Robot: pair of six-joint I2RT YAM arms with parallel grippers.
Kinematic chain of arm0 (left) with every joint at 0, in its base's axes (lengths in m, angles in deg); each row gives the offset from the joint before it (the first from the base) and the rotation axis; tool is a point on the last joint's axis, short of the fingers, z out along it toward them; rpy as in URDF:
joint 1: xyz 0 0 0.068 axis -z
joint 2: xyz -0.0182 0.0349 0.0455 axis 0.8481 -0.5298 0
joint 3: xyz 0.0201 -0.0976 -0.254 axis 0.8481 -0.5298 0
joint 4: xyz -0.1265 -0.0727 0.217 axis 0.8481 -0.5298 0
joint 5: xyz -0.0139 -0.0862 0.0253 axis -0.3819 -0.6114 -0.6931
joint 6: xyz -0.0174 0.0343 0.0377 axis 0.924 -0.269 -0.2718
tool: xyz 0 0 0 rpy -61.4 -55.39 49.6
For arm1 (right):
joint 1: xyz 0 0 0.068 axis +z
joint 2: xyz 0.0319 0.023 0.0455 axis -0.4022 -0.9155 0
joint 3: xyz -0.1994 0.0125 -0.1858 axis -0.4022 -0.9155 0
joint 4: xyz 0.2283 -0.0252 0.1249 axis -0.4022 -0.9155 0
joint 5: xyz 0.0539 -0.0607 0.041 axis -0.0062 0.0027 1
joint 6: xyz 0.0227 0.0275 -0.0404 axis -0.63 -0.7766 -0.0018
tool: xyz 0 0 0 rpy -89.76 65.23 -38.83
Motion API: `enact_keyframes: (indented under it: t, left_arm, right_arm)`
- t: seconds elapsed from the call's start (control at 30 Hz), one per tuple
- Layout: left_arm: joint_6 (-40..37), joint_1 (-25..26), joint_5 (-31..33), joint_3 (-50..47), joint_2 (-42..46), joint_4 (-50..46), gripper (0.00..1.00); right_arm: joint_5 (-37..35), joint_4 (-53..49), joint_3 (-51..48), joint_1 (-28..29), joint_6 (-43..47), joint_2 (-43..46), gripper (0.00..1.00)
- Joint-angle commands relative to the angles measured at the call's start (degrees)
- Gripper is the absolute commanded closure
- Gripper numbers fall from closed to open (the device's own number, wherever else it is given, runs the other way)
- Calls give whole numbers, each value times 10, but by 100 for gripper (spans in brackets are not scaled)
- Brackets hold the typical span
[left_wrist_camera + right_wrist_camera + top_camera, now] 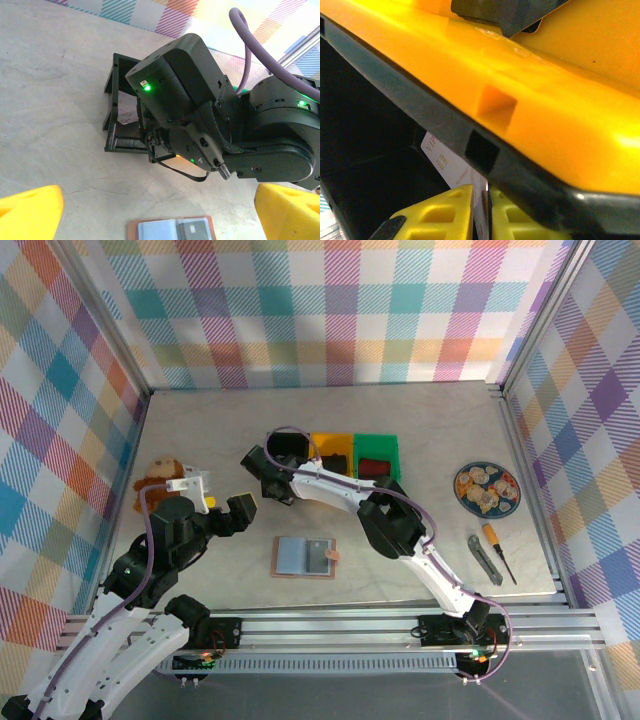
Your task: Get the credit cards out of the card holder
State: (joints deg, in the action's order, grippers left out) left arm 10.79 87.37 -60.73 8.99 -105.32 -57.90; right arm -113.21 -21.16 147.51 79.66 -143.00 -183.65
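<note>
The card holder (303, 557) lies open and flat near the table's front, pinkish-tan outside and pale blue-grey inside, with a dark credit card (318, 554) in its right pocket. In the left wrist view, the card holder (155, 231) lies just beyond my left gripper (160, 220), which is open and empty. My left gripper (230, 505) hovers to the holder's left. My right gripper (486, 192) reaches into the black bin (290, 445). Its yellow fingers pinch a white credit card (445, 162) with a gold chip, on edge inside the black bin (365, 150).
An orange bin (332, 452) and a green bin (378, 445) with a dark red item stand beside the black one. A plush toy (160, 478) sits at the left. A patterned plate (486, 487), a box cutter (483, 558) and a screwdriver (498, 550) lie at the right.
</note>
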Motion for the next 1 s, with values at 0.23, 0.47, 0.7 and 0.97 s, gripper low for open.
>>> enact_keyframes:
  t: [0.23, 0.47, 0.7, 0.97]
  left_arm:
    - [-12, -3, -8, -3, -2, 18, 2]
    - [-14, -3, -8, -3, -2, 18, 2]
    - [-14, -4, -9, -3, -2, 18, 2]
    - [-16, -3, -10, -3, -4, 19, 2]
  right_arm:
    - [19, -1, 5, 0, -6, 2, 76]
    - [23, 5, 3, 5, -1, 21, 68]
    - [25, 18, 9, 8, 15, 36, 54]
    - [22, 14, 26, 8, 51, 52, 37]
